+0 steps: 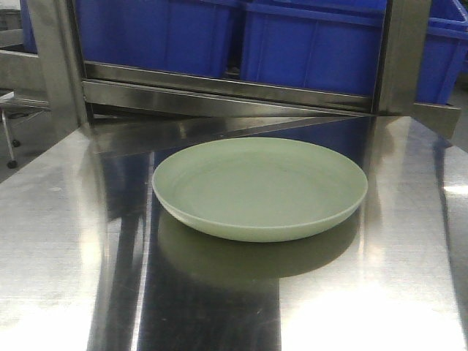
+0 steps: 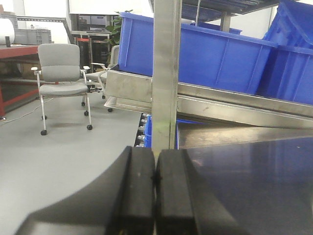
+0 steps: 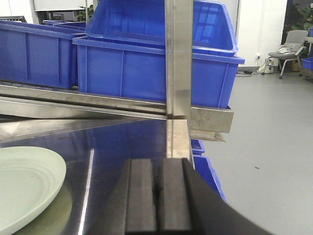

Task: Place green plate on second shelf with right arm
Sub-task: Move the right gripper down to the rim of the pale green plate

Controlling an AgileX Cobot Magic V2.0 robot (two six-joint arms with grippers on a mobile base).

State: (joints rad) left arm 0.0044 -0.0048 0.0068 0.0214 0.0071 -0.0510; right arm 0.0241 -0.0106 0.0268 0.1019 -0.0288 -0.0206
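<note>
R tool (image 3: 157, 196), L tool (image 2: 155, 191) clenched, empty; green plate (image 1: 259, 186) flat on tabletop (image 1: 58, 256), rim up.

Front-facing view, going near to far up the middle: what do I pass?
Steel tabletop → green plate → rack's steel front rail → blue bins.

From my left wrist feed I see the left hand (image 2: 155, 164) with its fingers pressed together, a steel post (image 2: 168, 73) straight ahead, blue bins (image 2: 215, 58) behind it, and a grey chair (image 2: 61, 78) off left.
</note>
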